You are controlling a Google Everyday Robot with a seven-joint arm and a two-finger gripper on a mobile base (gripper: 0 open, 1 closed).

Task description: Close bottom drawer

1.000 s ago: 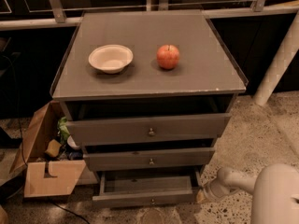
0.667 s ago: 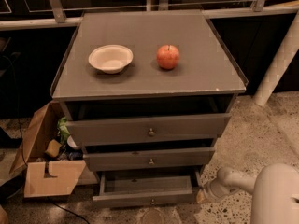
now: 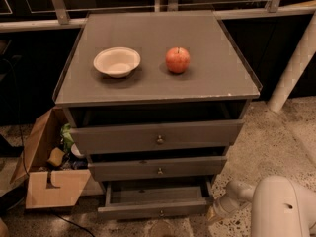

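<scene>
The bottom drawer (image 3: 157,201), a shallow grey-brown wooden tray with a slim front and a small brass knob, stands pulled out. The white arm's end effector (image 3: 216,215) sits low beside its right front corner, seemingly not touching; clenched or released, I cannot tell. The matte surface (image 3: 148,33) carries a pale round bowl (image 3: 117,61) and a red apple (image 3: 177,59).
</scene>
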